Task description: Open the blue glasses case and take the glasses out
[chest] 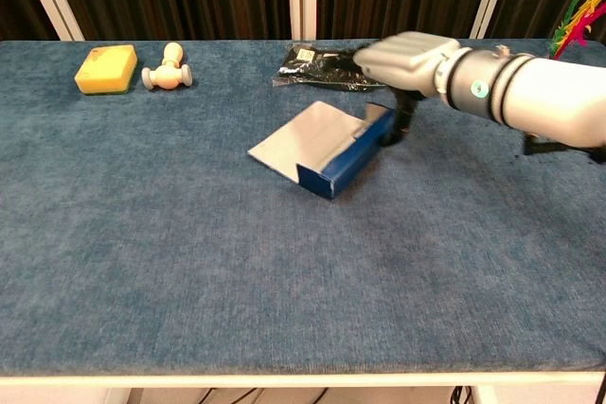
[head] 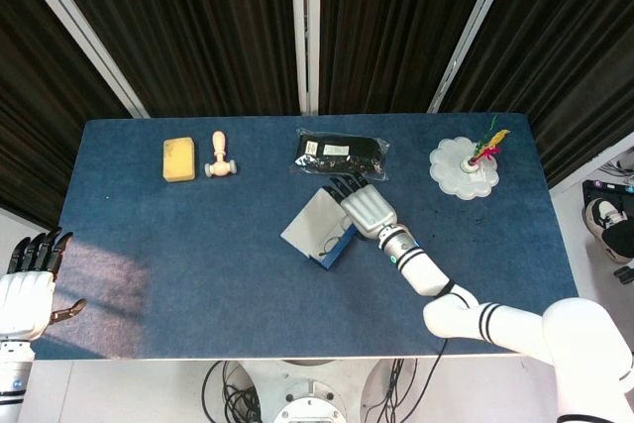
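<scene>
On the bench [head: 149,245], the right robot hand [head: 369,210] [chest: 409,56], fingers flat and together, touches the open case [head: 319,230] [chest: 327,150].

Silver robot hand [head: 369,211], black-banded white arm.

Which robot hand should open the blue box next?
The right hand, probably. It is already at the far end of the blue glasses case mid-table, while the left hand sits off the table's left edge, far from it.
</scene>
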Motion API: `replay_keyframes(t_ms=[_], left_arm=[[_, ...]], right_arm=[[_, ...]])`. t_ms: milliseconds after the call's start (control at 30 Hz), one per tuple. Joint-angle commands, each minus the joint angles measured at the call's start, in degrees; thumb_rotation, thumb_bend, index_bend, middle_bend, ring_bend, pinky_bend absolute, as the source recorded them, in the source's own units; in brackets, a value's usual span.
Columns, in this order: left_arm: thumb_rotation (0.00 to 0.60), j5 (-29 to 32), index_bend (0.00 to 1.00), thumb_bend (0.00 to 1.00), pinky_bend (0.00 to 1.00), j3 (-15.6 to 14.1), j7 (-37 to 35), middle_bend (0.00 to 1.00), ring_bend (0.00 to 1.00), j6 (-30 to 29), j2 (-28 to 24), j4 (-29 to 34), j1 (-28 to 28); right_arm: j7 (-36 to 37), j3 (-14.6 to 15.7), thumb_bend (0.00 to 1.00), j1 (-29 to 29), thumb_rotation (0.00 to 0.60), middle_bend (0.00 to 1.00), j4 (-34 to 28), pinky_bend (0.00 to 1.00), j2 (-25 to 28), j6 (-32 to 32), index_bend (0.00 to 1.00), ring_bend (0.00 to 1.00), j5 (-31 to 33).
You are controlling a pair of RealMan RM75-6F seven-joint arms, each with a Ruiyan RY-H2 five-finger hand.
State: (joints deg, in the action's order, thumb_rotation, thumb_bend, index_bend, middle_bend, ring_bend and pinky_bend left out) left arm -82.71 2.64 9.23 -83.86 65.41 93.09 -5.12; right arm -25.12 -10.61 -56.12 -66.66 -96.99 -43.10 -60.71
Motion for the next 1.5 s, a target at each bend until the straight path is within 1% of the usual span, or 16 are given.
replay_keyframes(t_ms=[33, 167, 233, 333, 500, 667, 767, 867, 1000, 1200, 1333, 1400, 1500], left_arm=[[0.600, -0.06, 0.08, 0.03, 0.00, -0.02, 0.17, 0.02, 0.00, 0.00, -0.14, 0.21, -0.03], [0.600, 0.11, 0.09, 0.03, 0.00, 0.01, 0.09, 0.02, 0.00, 0.10, -0.32, 0.24, -0.04], [0.600, 0.07, 0.09, 0.03, 0.00, 0.07, 0.02, 0.02, 0.00, 0.21, -0.35, 0.19, -0.17], [0.600, -0.31, 0.09, 0.03, 0.00, 0.09, -0.05, 0.02, 0.00, 0.21, -0.27, 0.12, -0.36], [0.600, -0.63, 0.08, 0.03, 0.00, -0.14, -0.20, 0.02, 0.00, -0.31, -0.13, 0.03, -0.05], [0.600, -0.50, 0.09, 0.03, 0.00, -0.34, -0.71, 0.02, 0.00, -0.98, -0.22, -0.14, 0.58], [0.600, -0.74, 0.09, 0.03, 0.00, -0.41, -0.98, 0.02, 0.00, -1.30, -0.16, -0.32, 0.75], [0.600, -0.71, 0.08, 0.03, 0.00, -0.47, -1.24, 0.02, 0.00, -1.35, -0.07, -0.58, 0.88], [0.600, -0.77, 0.08, 0.03, 0.00, -0.50, -1.52, 0.02, 0.00, -1.28, 0.09, -0.87, 0.89], [0.600, -1.17, 0.09, 0.03, 0.00, -0.39, -1.48, 0.02, 0.00, -1.28, 0.20, -0.93, 0.67], [0.600, -1.48, 0.08, 0.03, 0.00, -0.37, -1.23, 0.02, 0.00, -1.32, 0.22, -0.72, 0.55], [0.600, -1.50, 0.09, 0.03, 0.00, -0.38, -1.12, 0.02, 0.00, -1.40, 0.18, -0.64, 0.60], [0.600, -1.39, 0.09, 0.03, 0.00, -0.39, -0.97, 0.02, 0.00, -1.51, 0.08, -0.39, 0.72]], right_arm=[[1.56, -0.09, 0.17, 0.23, 0.600, 0.08, -4.15, 0.00, 2.67, 1.10, 0.00, 0.00, -0.03], [5.56, 1.44, 0.21, 2.25, 0.600, 0.12, -14.57, 0.00, 10.01, 1.93, 0.00, 0.00, -3.59], [8.18, 2.29, 0.23, 3.12, 0.600, 0.14, -19.20, 0.00, 12.93, 2.13, 0.00, 0.00, -6.50], [10.14, 3.73, 0.24, 3.30, 0.600, 0.18, -22.36, 0.00, 14.13, 2.68, 0.00, 0.00, -10.38], [11.04, 5.23, 0.28, 2.44, 0.600, 0.20, -21.71, 0.00, 11.10, 3.81, 0.00, 0.00, -13.26], [11.30, 5.05, 0.28, 1.64, 0.600, 0.20, -19.13, 0.00, 7.08, 3.34, 0.00, 0.00, -14.30], [11.33, 5.05, 0.29, 1.22, 0.600, 0.20, -18.29, 0.00, 5.86, 3.46, 0.00, 0.00, -14.56], [10.60, 5.76, 0.29, 1.24, 0.600, 0.22, -18.08, 0.00, 5.84, 3.58, 0.00, 0.00, -14.68], [9.13, 7.27, 0.29, 2.33, 0.600, 0.25, -19.23, 0.00, 7.34, 2.55, 0.00, 0.00, -14.87], [5.95, 10.42, 0.30, 5.48, 0.600, 0.27, -22.04, 0.00, 12.08, -0.26, 0.00, 0.00, -14.64], [4.08, 12.39, 0.30, 8.07, 0.600, 0.27, -23.36, 0.00, 15.60, -2.05, 0.00, 0.00, -13.02], [4.65, 12.56, 0.30, 9.14, 0.600, 0.27, -23.86, 0.00, 17.01, -3.07, 0.00, 0.00, -12.55], [10.76, 10.92, 0.32, 11.34, 0.600, 0.28, -24.31, 0.00, 18.93, -6.64, 0.00, 0.00, -13.50]])
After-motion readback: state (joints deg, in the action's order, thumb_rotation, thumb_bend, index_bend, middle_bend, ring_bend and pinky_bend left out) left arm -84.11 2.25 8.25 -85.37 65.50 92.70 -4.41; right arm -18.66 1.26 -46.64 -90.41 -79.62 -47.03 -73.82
